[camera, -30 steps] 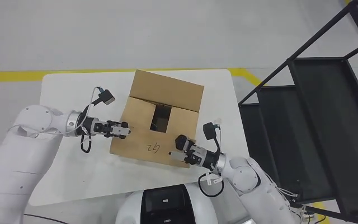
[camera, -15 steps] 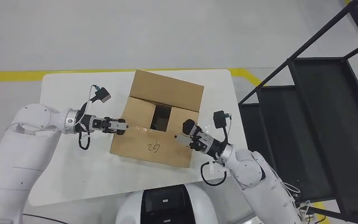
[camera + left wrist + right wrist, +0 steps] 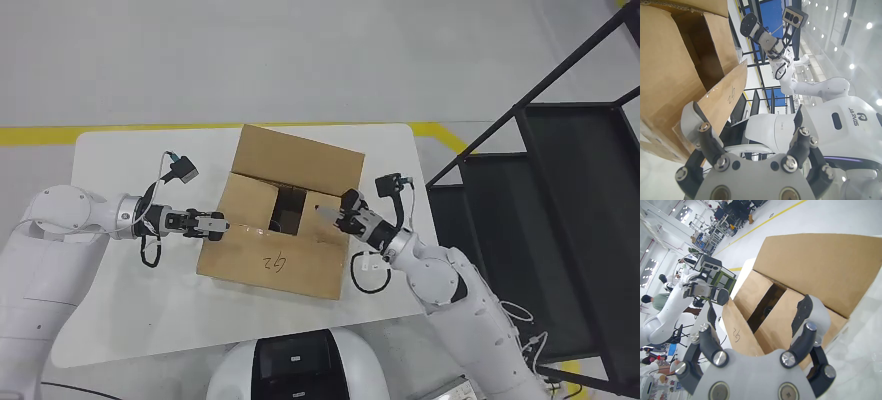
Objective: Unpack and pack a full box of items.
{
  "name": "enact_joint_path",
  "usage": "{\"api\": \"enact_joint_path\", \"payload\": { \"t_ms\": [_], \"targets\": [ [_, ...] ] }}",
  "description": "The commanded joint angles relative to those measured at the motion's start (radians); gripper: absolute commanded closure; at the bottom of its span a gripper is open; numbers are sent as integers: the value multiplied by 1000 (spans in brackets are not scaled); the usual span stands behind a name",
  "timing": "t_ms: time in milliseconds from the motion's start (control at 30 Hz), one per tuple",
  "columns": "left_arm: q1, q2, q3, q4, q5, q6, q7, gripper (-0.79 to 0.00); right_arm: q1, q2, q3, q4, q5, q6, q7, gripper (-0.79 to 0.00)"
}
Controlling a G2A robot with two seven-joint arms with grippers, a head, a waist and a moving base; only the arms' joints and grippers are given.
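The brown corrugated cardboard box [image 3: 285,225] stands near the middle of the white rounded-corner surface [image 3: 120,300], turned slightly askew to its edges. The far flap stands up and leans outward, its upper edge close to the far edge of the surface. The two inner flaps are folded inward, leaving a dark slot [image 3: 288,210] between them; the contents within cannot be identified. The near flap, which carries a handwritten mark, lies over the front of the box. A wide band of bare surface lies on the left side of the box, a narrower strip on the right, and a moderate margin along the near edge. The left gripper [image 3: 222,228] is level with the left end of the near flap. Its jaws are released and spread wide, and the wrist view shows one finger [image 3: 696,115] just beside the flap corner. The right gripper [image 3: 330,213] hangs over the right inner flap, next to the slot, with its jaws likewise released, spread and empty [image 3: 757,304]. The surface stands on a pale grey floor crossed by a yellow line [image 3: 100,133] beyond the far edge. A black metal stair frame [image 3: 560,200] stands near the right side of the surface.
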Motion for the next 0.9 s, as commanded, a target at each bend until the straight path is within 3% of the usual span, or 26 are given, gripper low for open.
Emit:
{"api": "enact_joint_path", "payload": {
  "t_ms": [0,400,867],
  "targets": [
    [0,0,0,0,0,0,0,-785,24,-1,-4,16,-7,25,3,-785],
    [0,0,0,0,0,0,0,-785,77,-7,22,88,-37,129,-77,-785],
    [0,0,0,0,0,0,0,-785,231,-27,-27,297,81,161,-7,-785]
  ]
}}
